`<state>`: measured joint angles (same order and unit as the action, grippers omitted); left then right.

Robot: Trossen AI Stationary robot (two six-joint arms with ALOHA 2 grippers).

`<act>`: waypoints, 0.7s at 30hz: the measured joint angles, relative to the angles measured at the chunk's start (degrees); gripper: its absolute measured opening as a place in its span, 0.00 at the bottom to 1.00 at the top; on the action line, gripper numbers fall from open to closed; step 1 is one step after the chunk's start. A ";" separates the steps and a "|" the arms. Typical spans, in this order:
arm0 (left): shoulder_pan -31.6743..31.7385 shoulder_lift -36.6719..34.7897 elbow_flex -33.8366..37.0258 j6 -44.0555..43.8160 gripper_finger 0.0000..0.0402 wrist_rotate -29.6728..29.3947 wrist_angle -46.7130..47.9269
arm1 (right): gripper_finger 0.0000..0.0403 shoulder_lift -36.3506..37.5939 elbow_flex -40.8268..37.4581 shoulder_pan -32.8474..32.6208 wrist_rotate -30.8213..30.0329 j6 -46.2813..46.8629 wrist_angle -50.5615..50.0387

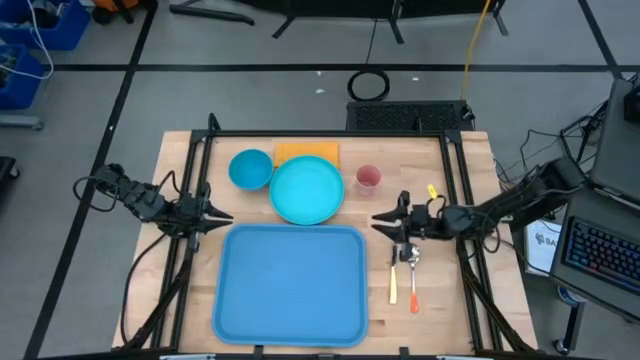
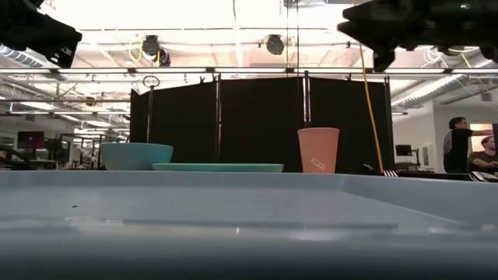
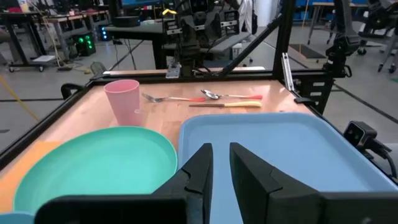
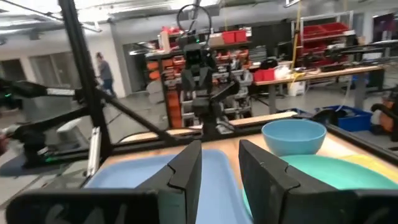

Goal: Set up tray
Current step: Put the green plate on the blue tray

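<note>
Both grippers hang clear of the table holding nothing: the left gripper (image 1: 222, 216) sits by the tray's far left corner, its fingers a narrow slit apart, and the right gripper (image 1: 380, 220) by the far right corner, its fingers set somewhat wider. The tray (image 1: 290, 285) lies empty at the table's near middle. Along the far edge stand a bowl (image 1: 250, 168), a plate (image 1: 306, 190) overlapping an orange napkin (image 1: 306, 152), and a pink cup (image 1: 367, 179); a fork, spoon and knife (image 1: 393, 280) lie just right of the tray. My judgement is that nothing is loaded yet. Each arm should take what lies nearest it, spread its fingers wide before descending, and grip rims rather than flat faces.
</note>
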<state>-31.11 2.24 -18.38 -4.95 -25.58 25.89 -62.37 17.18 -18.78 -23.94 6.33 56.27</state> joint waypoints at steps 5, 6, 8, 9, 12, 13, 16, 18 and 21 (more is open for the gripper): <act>0.01 0.00 0.01 0.28 0.14 -0.11 -0.21 | 0.25 -5.05 2.75 2.77 0.04 -0.46 1.19; 0.01 0.00 0.01 0.28 0.14 -0.22 -0.80 | 0.25 -5.92 3.37 3.52 0.12 -0.52 2.04; 0.01 0.00 0.01 0.15 0.14 -0.41 -2.97 | 0.25 -7.17 4.46 4.62 0.11 -0.55 3.14; 0.01 0.00 0.01 0.25 0.14 -0.41 -4.03 | 0.25 -7.77 5.09 4.97 0.09 -0.23 3.20; 0.01 0.00 0.01 0.36 0.14 -0.42 -7.72 | 0.25 -10.06 7.10 5.74 2.24 3.32 2.97; 0.00 0.00 0.01 0.13 0.14 -0.41 -8.87 | 0.25 -10.97 7.66 6.06 3.16 4.45 2.63; 0.00 0.00 0.01 0.40 0.14 -0.42 -12.61 | 0.25 -13.92 9.57 6.41 3.15 4.28 2.57; 0.00 0.00 0.01 -0.02 0.14 -0.38 -14.60 | 0.25 -15.96 11.37 6.44 3.15 3.33 2.67; 0.00 0.00 -0.01 -0.12 0.14 -0.40 -16.92 | 0.25 -19.38 14.42 5.95 4.57 2.00 1.92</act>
<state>-31.11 2.24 -18.39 -5.07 -25.98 8.97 -81.75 31.61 -12.83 -19.37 8.33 58.20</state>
